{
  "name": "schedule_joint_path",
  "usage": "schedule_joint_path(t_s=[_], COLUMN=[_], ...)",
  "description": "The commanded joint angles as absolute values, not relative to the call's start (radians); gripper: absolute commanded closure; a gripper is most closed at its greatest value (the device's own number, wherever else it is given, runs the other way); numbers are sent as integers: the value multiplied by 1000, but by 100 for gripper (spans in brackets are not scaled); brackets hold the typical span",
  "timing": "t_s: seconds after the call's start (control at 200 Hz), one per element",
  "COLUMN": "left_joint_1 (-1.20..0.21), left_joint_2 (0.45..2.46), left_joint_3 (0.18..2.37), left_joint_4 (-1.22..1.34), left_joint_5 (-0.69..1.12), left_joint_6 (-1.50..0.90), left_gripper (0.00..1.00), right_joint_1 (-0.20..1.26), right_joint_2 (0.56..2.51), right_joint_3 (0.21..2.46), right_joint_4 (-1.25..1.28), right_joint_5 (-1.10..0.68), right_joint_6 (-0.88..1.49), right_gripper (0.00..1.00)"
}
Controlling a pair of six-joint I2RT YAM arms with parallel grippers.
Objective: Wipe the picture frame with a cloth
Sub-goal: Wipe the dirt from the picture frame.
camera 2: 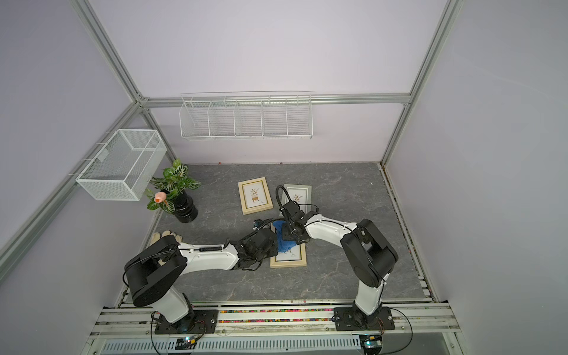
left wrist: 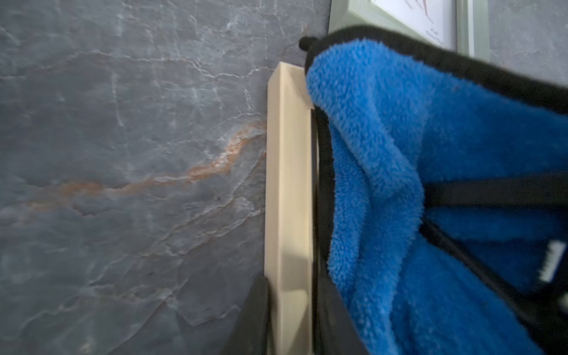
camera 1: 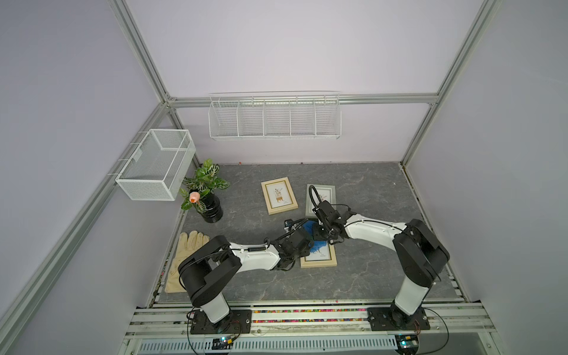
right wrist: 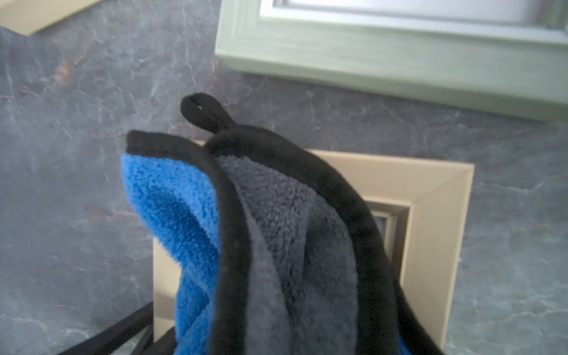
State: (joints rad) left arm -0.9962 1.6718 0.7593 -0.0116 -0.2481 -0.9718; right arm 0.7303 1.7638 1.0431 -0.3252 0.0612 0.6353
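A light-wood picture frame (camera 1: 319, 262) (camera 2: 289, 260) lies flat at the middle of the table. My left gripper (left wrist: 290, 295) is shut on the frame's left rail (left wrist: 289, 184), one dark finger on each side of it. The blue cloth (camera 1: 319, 246) (camera 2: 284, 241) (left wrist: 430, 153), with a black edge and a grey back, hangs bunched over the frame's far part. In the right wrist view the cloth (right wrist: 276, 246) fills the space between the jaws and hides the fingers, with the frame (right wrist: 430, 230) under it. My right gripper (camera 1: 322, 235) is shut on the cloth from above.
Two more frames lie farther back: a light-wood one (camera 1: 279, 195) and a grey-green one (camera 1: 322, 196) (right wrist: 384, 58), close behind the cloth. A plant in a black vase (camera 1: 209, 206) and a beige glove (camera 1: 181, 258) lie at the left. Wire baskets (camera 1: 156, 164) (camera 1: 274, 118) hang on the walls.
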Motion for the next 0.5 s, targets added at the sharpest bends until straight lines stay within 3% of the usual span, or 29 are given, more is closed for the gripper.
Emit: schedule_joint_path(t_s=[0.0, 0.165, 0.495], left_joint_1=[-999, -1000, -999], left_joint_2=[1715, 1720, 1710], left_joint_3=[728, 735, 745], left_joint_4=[-120, -118, -138], left_joint_5=[-242, -238, -241], left_joint_6=[-989, -982, -969], left_gripper=[87, 86, 86], right_joint_1=[776, 784, 672], right_joint_2=[1686, 1623, 1820], right_joint_3=[907, 817, 1112], right_joint_4=[-397, -394, -406], right_joint_5=[51, 65, 80], right_joint_6=[649, 667, 574], right_gripper=[93, 93, 93])
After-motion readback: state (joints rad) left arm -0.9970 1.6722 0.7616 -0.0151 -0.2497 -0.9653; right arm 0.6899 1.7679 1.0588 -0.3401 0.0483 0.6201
